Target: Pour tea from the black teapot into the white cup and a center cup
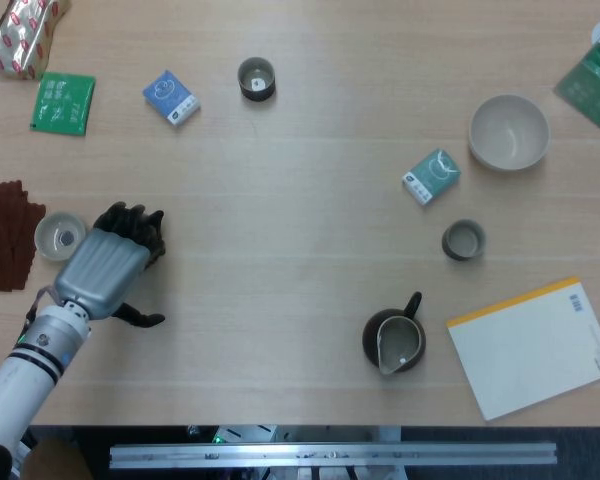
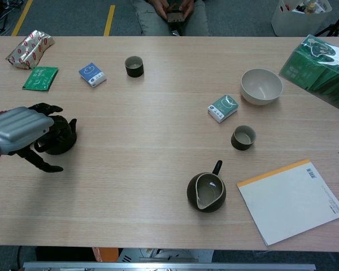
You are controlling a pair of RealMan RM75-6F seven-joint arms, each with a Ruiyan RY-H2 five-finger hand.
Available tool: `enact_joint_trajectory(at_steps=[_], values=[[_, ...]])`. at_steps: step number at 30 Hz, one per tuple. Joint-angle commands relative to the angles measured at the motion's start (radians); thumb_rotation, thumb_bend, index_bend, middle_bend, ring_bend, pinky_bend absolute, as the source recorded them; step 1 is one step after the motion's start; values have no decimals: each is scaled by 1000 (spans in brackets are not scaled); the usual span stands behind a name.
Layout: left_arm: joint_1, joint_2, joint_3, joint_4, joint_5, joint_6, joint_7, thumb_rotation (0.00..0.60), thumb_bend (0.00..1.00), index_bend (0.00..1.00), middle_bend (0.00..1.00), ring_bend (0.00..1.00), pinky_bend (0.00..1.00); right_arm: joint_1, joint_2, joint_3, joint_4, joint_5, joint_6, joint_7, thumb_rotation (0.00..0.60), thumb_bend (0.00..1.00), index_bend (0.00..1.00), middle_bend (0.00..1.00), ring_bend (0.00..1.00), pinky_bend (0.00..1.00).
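The small white cup with a pale rim (image 1: 60, 236) sat just left of the fingertips (image 1: 130, 218), near them but not touching. The silver-backed left hand (image 2: 20, 130) had its dark fingers curled round the squat black round teapot (image 2: 60, 143), gripping it from above. The pot was not lifted but still resting on the wood.

To pour well, the spout probably needed bringing over the white cup's mouth before any tilt. The tilt itself wanted to be slow, since the cup is shallow and light. From the head view the hand hid the spout, so its heading could not be told.

The dark glazed cup (image 1: 256, 78) stood well beyond the fingertips, up and to their right, likely the second target. The right hand showed in neither view.
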Motion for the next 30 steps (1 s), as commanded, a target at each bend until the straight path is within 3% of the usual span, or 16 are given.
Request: enact_joint_trajectory(at_steps=[1, 7, 15, 30], values=[[13, 19, 16, -14, 24, 9, -4, 377, 77, 283, 225, 0, 48, 1, 0, 0, -3, -2, 0, -3, 600, 0, 447, 387, 293, 373], [37, 40, 36, -23, 61, 21, -8, 406, 78, 283, 225, 0, 48, 0, 1, 0, -9, -6, 4, -8, 600, 0, 447, 387, 293, 373], [65, 55, 54, -31, 94, 33, -1, 495, 78, 283, 225, 0, 48, -2, 1, -3, -11, -7, 5, -11, 600, 0, 447, 387, 293, 373], [94, 82, 60, -41, 83, 32, 31, 552, 78, 283, 225, 0, 48, -5, 1, -4, -15, -10, 10, -14, 600, 0, 447, 387, 293, 373]])
